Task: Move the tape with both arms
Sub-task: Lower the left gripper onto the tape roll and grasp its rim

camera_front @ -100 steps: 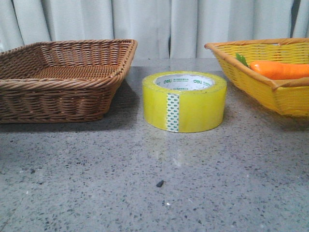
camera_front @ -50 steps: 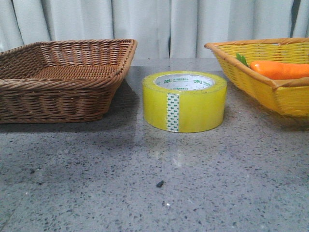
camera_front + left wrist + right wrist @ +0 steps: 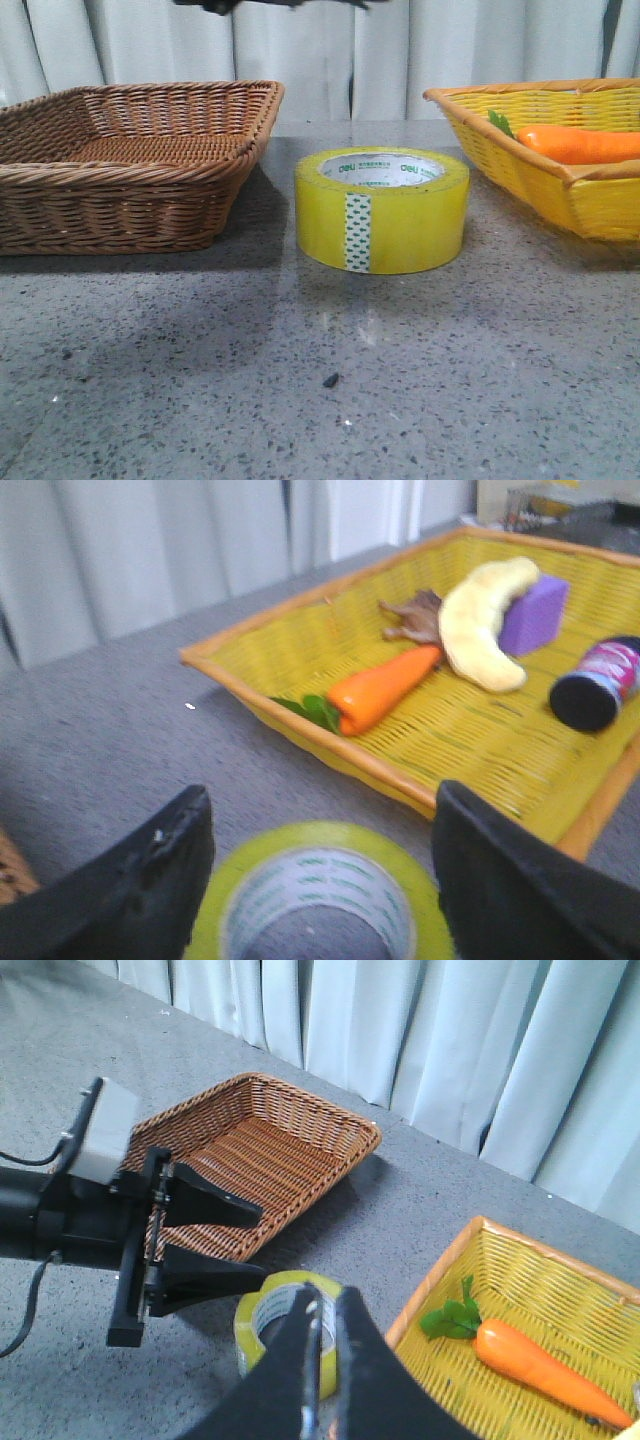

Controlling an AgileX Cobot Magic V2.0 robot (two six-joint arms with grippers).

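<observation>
the tape (image 3: 382,211) sits flat on the grey stone table (image 3: 300,400), between the brown wicker basket (image 3: 130,160) and the yellow basket (image 3: 540,165) holding a carrot (image 3: 580,143). the left gripper (image 3: 320,880) hangs above it, jaws spread wide with the roll showing between the fingers (image 3: 130,890), not touching. the right gripper (image 3: 322,1345) is higher up, jaws pressed together on nothing.

From above, the left gripper (image 3: 245,1240) hangs with jaws spread, just beside the yellow tape roll (image 3: 285,1325) on the grey table (image 3: 420,1220). The right gripper (image 3: 322,1360) looks closed, its fingers partly hiding the roll. A brown wicker basket (image 3: 265,1145) lies behind, a carrot (image 3: 535,1365) in the yellow basket (image 3: 445,1270).
</observation>
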